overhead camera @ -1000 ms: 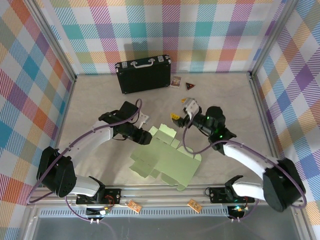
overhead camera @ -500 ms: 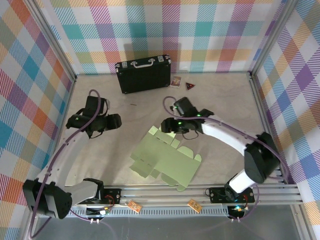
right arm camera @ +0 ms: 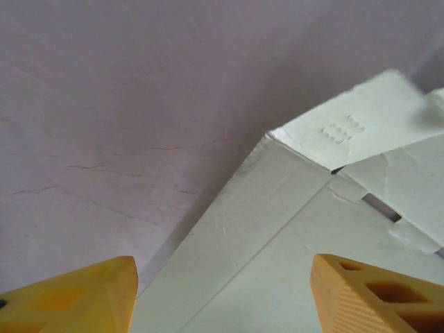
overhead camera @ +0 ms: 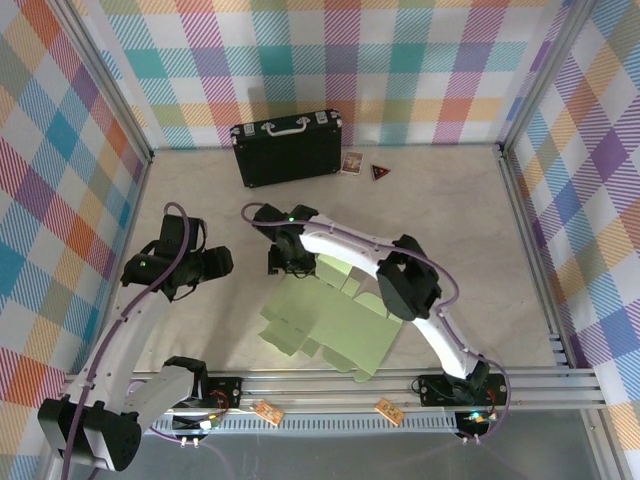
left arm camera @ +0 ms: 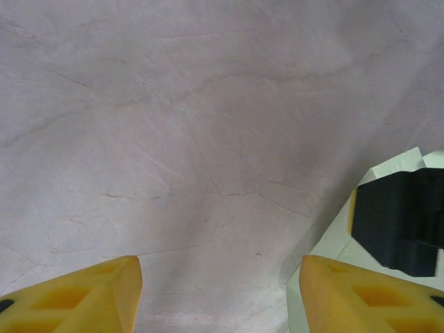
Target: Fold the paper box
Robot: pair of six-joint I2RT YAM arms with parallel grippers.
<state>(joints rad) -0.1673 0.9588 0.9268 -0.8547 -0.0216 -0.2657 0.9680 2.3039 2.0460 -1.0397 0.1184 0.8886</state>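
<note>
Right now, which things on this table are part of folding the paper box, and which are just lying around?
For the job:
- flat pale-green creased card cut-out

Just lying about, all at the far side of the table:
- black hard suitcase with a metal handle
- small printed card
- small dark triangular piece

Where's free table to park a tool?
Bare: table right of box, out to the wall; also back-left corner beside case. Crowded: middle, left gripper and right gripper near box's back-left edge.
</note>
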